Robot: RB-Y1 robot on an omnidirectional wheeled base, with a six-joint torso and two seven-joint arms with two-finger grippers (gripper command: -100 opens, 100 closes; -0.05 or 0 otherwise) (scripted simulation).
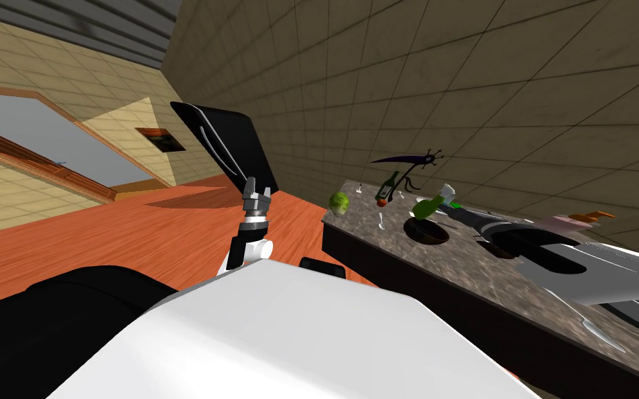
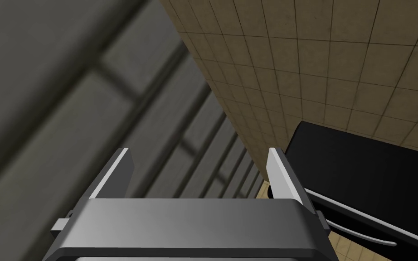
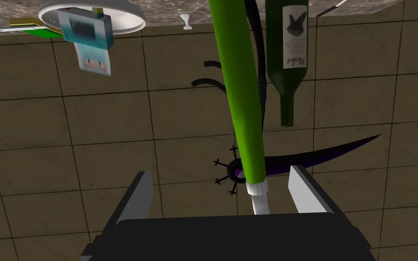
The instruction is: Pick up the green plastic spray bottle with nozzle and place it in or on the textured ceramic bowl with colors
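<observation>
Right end effector (image 3: pixel 221 172): fingers apart, straddling the bottle (image 3: pixel 244 113) at its white nozzle end. Bottle's long axis runs straight ahead. The bowl (image 1: pixel 427 233) lies just beyond, under the bottle.

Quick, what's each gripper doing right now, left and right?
Left gripper: open, empty.
Right gripper: open around the green spray bottle, not gripping it.
</observation>
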